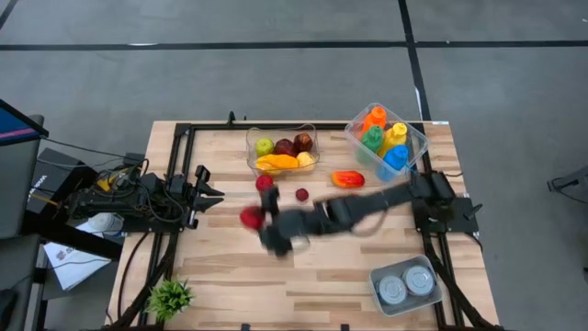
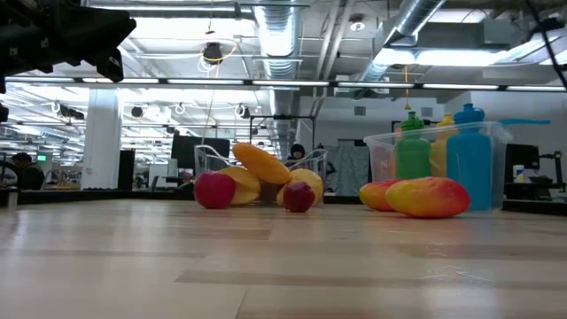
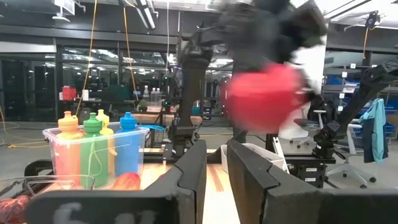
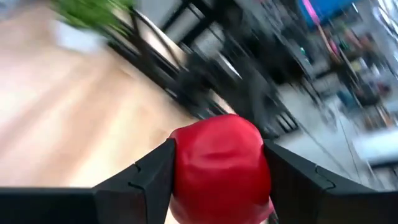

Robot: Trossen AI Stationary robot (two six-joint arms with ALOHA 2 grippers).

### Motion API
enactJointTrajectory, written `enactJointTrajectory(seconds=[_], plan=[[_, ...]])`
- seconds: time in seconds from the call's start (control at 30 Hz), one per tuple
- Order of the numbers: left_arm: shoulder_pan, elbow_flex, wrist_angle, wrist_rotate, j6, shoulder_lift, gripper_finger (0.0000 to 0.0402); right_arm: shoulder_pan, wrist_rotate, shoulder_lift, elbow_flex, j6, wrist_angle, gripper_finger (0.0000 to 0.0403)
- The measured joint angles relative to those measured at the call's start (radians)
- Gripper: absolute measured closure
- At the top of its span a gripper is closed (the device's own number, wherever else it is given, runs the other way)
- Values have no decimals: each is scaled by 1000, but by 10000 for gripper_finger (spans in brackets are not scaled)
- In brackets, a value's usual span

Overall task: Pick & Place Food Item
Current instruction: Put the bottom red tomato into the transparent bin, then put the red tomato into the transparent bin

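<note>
Holding a red apple (image 4: 221, 168) between its two fingers, the right gripper (image 1: 260, 219) is off the table (image 1: 367, 267), out past the clear fruit basket (image 1: 282, 150) toward the open middle of the boards. Jaws are clamped on the fruit, which bulges between the pads. So the pick looks done; the place is left, and I can't tell where it's headed. Left gripper (image 1: 209, 193) waits near the table's left edge, jaws nearly closed on nothing. Loose items close to the basket: a red fruit (image 1: 265, 182), a small dark red one (image 1: 302, 194), a mango (image 1: 347, 178). Room for moving: bare wood on the near side of the basket, the bottle bin (image 1: 387, 138) and can tray (image 1: 407, 287) sit well apart from the carry.
</note>
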Motion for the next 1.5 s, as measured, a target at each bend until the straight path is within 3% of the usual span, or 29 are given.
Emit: enactJointTrajectory(seconds=[0.2, 0.4, 0.53, 0.7, 1.5], plan=[[0, 0, 0, 0, 0, 0, 348, -231, -71, 8, 0, 10, 25, 191], [0, 0, 0, 0, 0, 0, 348, -454, -350, 61, -1, 228, 123, 191], [0, 0, 2, 0, 0, 0, 348, -542, -412, 140, 0, 347, 182, 191], [0, 0, 0, 0, 0, 0, 348, -576, -415, 208, 0, 397, 127, 191], [0, 0, 0, 0, 0, 0, 348, -556, -415, 235, 0, 414, 54, 149]])
